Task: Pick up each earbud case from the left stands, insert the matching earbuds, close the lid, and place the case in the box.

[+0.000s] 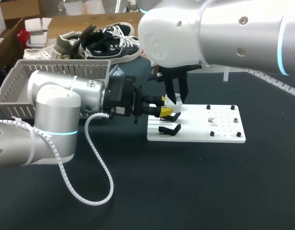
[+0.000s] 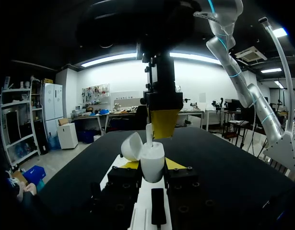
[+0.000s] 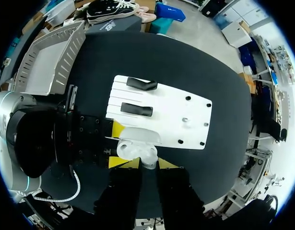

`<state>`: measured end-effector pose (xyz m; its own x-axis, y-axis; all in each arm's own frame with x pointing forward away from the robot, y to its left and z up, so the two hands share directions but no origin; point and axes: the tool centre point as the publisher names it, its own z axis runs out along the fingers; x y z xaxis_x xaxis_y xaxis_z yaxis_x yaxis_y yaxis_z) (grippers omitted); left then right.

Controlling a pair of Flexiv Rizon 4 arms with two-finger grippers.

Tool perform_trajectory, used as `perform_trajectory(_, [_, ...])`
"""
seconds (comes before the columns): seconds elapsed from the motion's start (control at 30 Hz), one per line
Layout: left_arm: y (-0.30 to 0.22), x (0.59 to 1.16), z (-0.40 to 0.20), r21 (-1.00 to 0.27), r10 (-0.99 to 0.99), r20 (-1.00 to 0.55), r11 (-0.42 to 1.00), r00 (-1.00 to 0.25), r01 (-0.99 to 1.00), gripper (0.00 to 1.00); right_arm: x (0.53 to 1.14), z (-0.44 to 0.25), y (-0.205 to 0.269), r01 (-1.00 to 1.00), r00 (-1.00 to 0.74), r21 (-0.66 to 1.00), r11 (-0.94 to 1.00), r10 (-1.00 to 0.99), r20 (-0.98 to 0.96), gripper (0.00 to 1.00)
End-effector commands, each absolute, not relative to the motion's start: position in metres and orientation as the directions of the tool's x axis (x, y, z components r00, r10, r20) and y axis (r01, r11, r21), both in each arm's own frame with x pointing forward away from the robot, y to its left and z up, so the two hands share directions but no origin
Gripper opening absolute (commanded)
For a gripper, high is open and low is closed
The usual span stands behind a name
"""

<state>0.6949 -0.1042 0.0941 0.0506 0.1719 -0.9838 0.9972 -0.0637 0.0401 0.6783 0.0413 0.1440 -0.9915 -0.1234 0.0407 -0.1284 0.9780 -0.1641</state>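
Left gripper point(image 1: 162, 105) clamps the open case point(image 2: 152, 165) upright; right gripper point(image 3: 146, 164), pinching an earbud point(image 2: 148, 133), hangs directly above it.

Bkgd is a black table point(image 1: 195, 191) w/ matte top (soft, even light on it).

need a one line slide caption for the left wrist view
Left tool gripping the open-lidded white earbud case, with the right tool poised directly above it.
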Motion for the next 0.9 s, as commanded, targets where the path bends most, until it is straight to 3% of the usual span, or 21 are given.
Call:
perform_trajectory(0.03, [-0.105, 0.693, 0.095, 0.043, 0.17, -0.984, -0.059, 0.052, 0.997, 0.0, 0.679, 0.143, 0.045, -0.129, -0.991, -0.169, 0.977, -0.122, 0.051, 0.16])
perform_trajectory(0.3, [-0.105, 0.693, 0.095, 0.043, 0.17, -0.984, -0.059, 0.052, 0.997, 0.0, 0.679, 0.142, 0.045, -0.129, -0.991, -0.168, 0.977, -0.121, 0.058, 0.34])
perform_trajectory(0.73, [-0.105, 0.693, 0.095, 0.043, 0.17, -0.984, -0.059, 0.052, 0.997, 0.0, 0.67, 0.17, 0.035, -0.095, -0.995, -0.088, 0.992, -0.097, -0.021, 0.36])
perform_trajectory(0.9, [-0.105, 0.693, 0.095, 0.043, 0.17, -0.984, -0.059, 0.052, 0.997, 0.0, 0.662, 0.182, 0.021, -0.071, -0.994, -0.012, 0.997, -0.071, -0.081, 0.47])
